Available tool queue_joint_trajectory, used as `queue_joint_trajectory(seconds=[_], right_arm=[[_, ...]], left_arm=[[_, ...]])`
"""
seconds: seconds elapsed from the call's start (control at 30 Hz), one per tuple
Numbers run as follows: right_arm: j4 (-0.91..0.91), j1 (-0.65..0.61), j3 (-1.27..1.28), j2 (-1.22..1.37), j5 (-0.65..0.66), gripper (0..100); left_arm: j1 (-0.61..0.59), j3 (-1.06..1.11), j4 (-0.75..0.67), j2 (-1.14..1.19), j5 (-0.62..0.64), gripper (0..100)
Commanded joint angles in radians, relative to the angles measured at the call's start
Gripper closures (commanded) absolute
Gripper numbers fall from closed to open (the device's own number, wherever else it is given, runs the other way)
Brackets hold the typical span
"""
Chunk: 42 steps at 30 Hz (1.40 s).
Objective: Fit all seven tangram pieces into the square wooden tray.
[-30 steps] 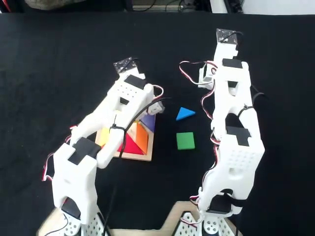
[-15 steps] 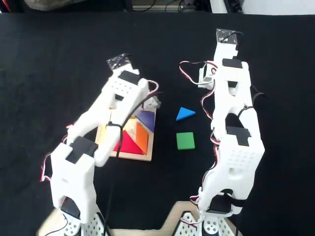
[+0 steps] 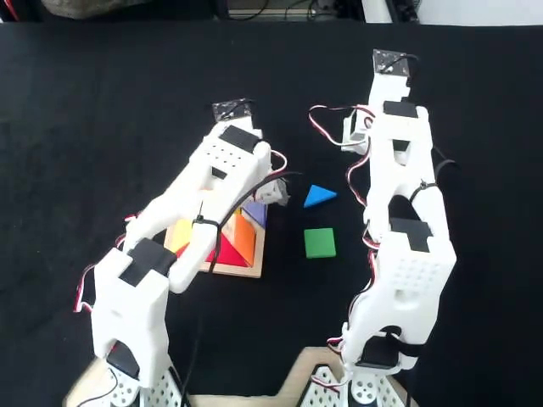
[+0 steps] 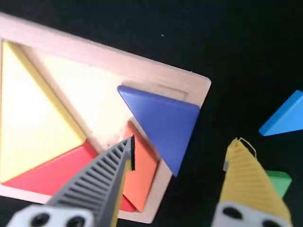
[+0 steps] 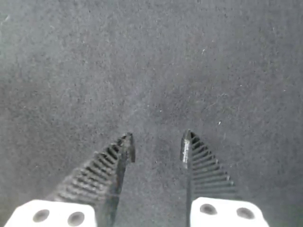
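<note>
Black cloth covers the counter [image 3: 85, 102], and on it stand two white arms. In the high view the right arm [image 3: 407, 254] stretches straight toward 12 o'clock, and its hand [image 5: 158, 142] hangs over bare cloth with the two fingers apart and nothing between them. The left arm [image 3: 195, 195] leans toward 1 o'clock across the square wooden tray [image 3: 233, 270], which lies at about 8 o'clock from the middle of the counter. The left hand [image 4: 182, 142] hovers over the tray's 1 o'clock corner with its fingers spread wide. The grey one is above the orange piece and the yellow one is out past the rim, and they grip nothing. Inside the tray a large yellow triangle [image 4: 33, 123] fills the 9 o'clock side, and a large red triangle [image 4: 52, 175] lies against it toward 6 o'clock. A purple triangle [image 4: 163, 120] sits at the 1 o'clock corner, lying over the rim there rather than flat within it, with pale bare wood showing between it and the yellow one. An orange piece [image 4: 144, 175] lies between the red and purple triangles. Outside the tray, a green square [image 3: 320, 242] rests on the cloth at 3 o'clock, near but apart from the tray. A small light-blue triangle [image 3: 319, 197] lies just at 12 o'clock of the green square.
</note>
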Motion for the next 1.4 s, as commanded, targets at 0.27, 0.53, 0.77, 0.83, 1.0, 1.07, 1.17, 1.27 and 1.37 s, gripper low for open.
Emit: queue_joint_trajectory(seconds=[0.27, 0.53, 0.77, 0.83, 1.0, 1.07, 1.17, 1.27, 1.37], right_arm=[[-0.006, -0.017, -0.05, -0.012, 0.008, 82.9], [-0.006, -0.017, -0.05, -0.012, 0.008, 82.9], [-0.006, -0.018, -0.05, -0.012, 0.008, 82.9], [-0.006, -0.018, -0.05, -0.012, 0.008, 82.9], [-0.006, -0.018, -0.05, -0.012, 0.008, 82.9], [-0.006, -0.018, -0.05, -0.012, 0.009, 82.9], [-0.006, -0.018, -0.05, -0.012, 0.009, 82.9], [-0.006, -0.018, -0.05, -0.012, 0.009, 82.9], [-0.006, -0.018, -0.05, -0.012, 0.009, 82.9]], left_arm=[[-0.044, -0.015, 0.021, -0.048, -0.094, 69], [-0.076, -0.01, 0.017, -0.048, -0.094, 69], [-0.102, -0.01, 0.023, -0.028, -0.15, 69], [-0.102, -0.019, 0.023, -0.006, -0.15, 69], [-0.077, -0.021, 0.017, 0.012, -0.152, 69], [-0.077, -0.041, 0.023, 0.009, -0.155, 69], [-0.082, -0.045, 0.025, 0.018, -0.157, 69], [-0.082, -0.042, 0.028, 0.015, -0.157, 69], [-0.082, -0.07, 0.078, 0.008, -0.158, 69]])
